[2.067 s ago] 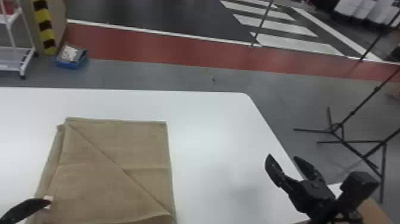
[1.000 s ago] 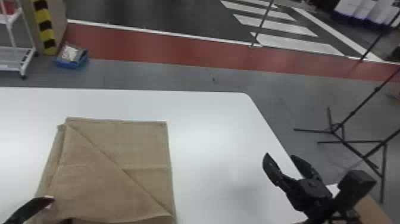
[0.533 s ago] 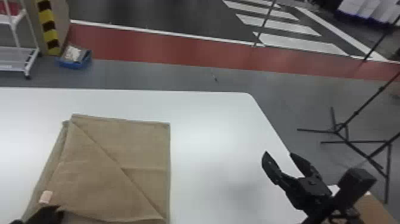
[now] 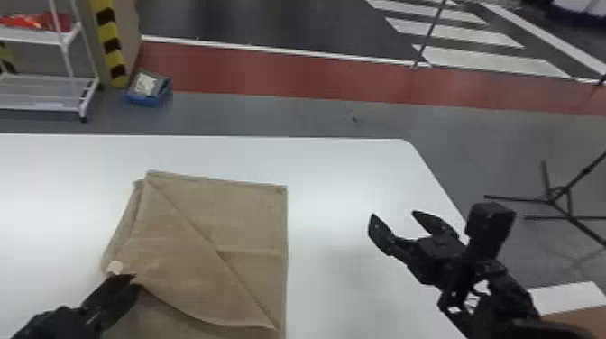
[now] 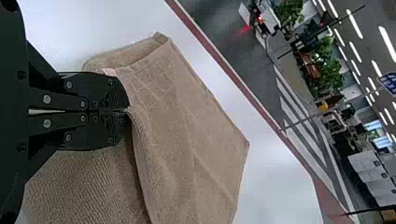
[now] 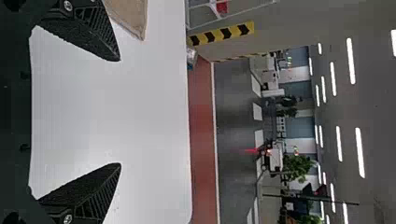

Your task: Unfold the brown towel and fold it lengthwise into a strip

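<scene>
- Presently, your left claw (image 4: 134, 281) is closed, its fingers pressed together on the near edge of the brown towel (image 4: 252, 216), just beside the pale tag (image 4: 114, 267).
- Your right claw (image 4: 394, 217) stands wide apart and empty, over the table (image 4: 342, 180) well off to the right of the towel.
- The towel lies folded on the table, its bulk beyond and to the right of the left claw; a diagonal crease runs away to its far left corner.
- Risk, judged: the left claw appears to pinch only a small bite at its tips, so a quick pull could let the edge slip free.
- Risk, judged: if the bite has taken more than the top layer, the layer beneath the left claw would drag along and bunch instead of opening.
- Risk, judged: with nothing pinning the right side, the whole towel could slide with the left claw and turn askew, spoiling the lengthwise strip.
- Change: a second ago your left claw's fingers were parted about the edge; now they meet, and tag and edge have moved farther from you with them.
- Change: your right claw has come inward, nearer the towel; the head view itself has also swung.
</scene>
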{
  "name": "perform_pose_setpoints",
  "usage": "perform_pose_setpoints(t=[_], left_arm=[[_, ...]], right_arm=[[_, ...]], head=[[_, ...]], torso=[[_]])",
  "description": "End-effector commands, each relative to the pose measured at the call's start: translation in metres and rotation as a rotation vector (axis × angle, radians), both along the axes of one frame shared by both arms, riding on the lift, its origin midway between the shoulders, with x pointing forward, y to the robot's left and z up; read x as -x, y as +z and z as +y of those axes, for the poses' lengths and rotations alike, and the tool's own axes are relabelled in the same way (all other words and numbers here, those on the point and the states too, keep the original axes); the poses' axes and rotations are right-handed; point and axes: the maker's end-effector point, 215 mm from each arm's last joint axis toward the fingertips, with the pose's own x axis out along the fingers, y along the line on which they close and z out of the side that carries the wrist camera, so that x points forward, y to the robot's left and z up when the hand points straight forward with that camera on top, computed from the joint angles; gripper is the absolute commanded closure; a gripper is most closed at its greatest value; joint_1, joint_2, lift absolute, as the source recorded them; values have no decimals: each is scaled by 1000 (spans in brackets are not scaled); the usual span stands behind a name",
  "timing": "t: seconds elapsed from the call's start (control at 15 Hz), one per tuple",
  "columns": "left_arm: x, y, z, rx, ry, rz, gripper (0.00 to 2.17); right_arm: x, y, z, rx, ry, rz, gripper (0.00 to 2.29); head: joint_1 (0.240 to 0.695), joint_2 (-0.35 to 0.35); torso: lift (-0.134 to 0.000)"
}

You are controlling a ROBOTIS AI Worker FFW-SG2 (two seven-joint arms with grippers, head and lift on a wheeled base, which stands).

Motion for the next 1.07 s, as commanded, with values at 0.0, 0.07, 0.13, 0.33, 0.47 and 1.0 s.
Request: perform_pose_setpoints(t=[0.0,0.07,0.13,0.33,0.47,1.0], left_arm=[[3,-2,-8,-1,-34,-2,1001],[4,-5,-12,-1,-42,-1,977],[4,-7,-14,1,-38,-4,883],[2,-10,-19,2,-28,-22,461],[-1,-10,-26,6,-32,-37,566],[-11,-1,-20,5,-26,-66,1703]], right_arm=[[-13,-6,37,7,58,31,73],[-15,-5,46,4,73,28,73],[-16,-6,52,2,83,30,73],[-15,-8,55,0,87,34,73],[-11,-12,50,0,82,42,73],[-33,-38,44,24,72,150,73]], head=[[695,-202],[695,-181],[695,-164],[695,-133],[695,-133],[695,-147]], torso=[[-121],[-121],[-121],[-121],[-121],[-121]])
